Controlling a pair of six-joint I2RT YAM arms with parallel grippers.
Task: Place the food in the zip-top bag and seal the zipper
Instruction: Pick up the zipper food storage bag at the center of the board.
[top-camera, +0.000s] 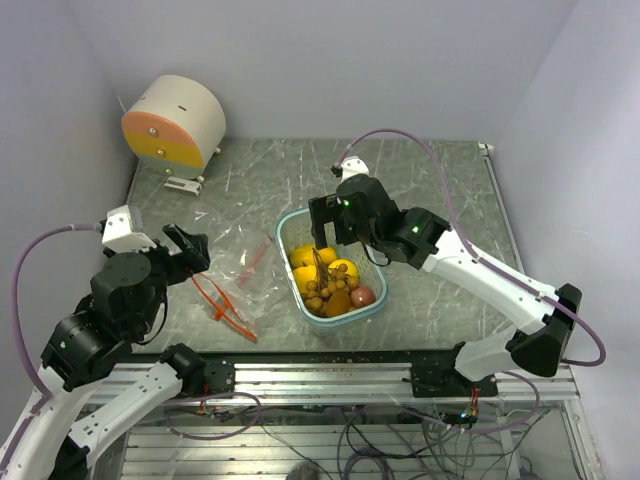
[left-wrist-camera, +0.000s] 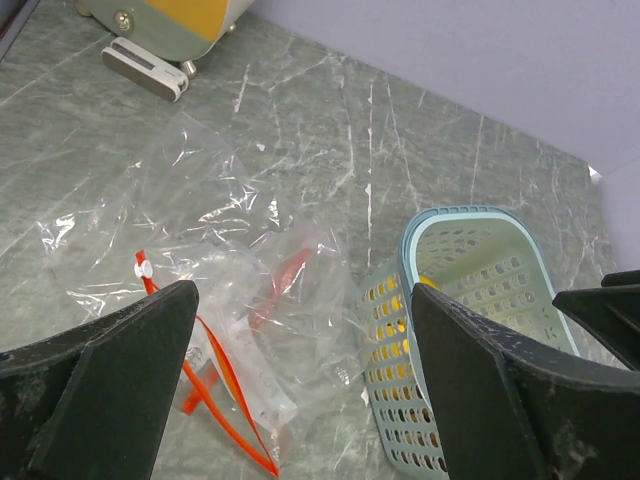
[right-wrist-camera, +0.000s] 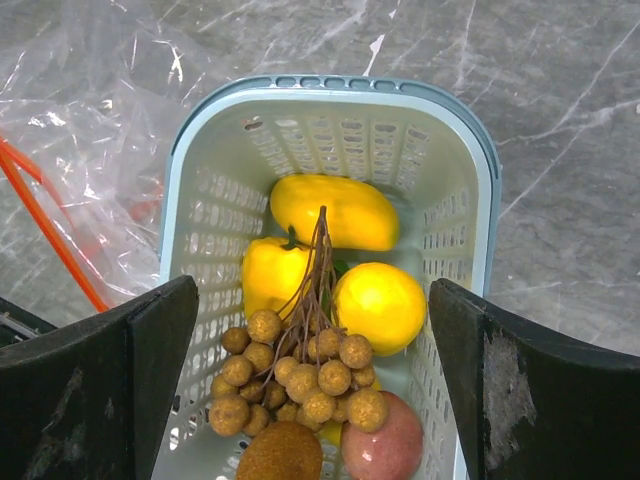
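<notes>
A pale teal basket (top-camera: 290, 228) (right-wrist-camera: 180, 260) (left-wrist-camera: 520, 290) holds the food: yellow-orange fruits (right-wrist-camera: 335, 212) (top-camera: 305, 255), a stemmed bunch of small brown fruits (right-wrist-camera: 300, 375) (top-camera: 322, 288), a reddish round fruit (right-wrist-camera: 385, 445) (top-camera: 362, 296) and a brown oval fruit (right-wrist-camera: 280, 455). The clear zip-top bag (top-camera: 235, 265) (left-wrist-camera: 200, 230) with its orange zipper (left-wrist-camera: 225, 395) (top-camera: 225, 305) lies flat left of the basket. My right gripper (right-wrist-camera: 312, 390) (top-camera: 335, 222) hangs open above the basket, over the fruit. My left gripper (left-wrist-camera: 300, 390) (top-camera: 190, 250) is open and empty above the bag's left side.
A round cream and orange device (top-camera: 175, 122) (left-wrist-camera: 170, 15) stands at the back left on the grey marbled table (top-camera: 420, 190). A metal rail (top-camera: 330, 375) runs along the table's near edge.
</notes>
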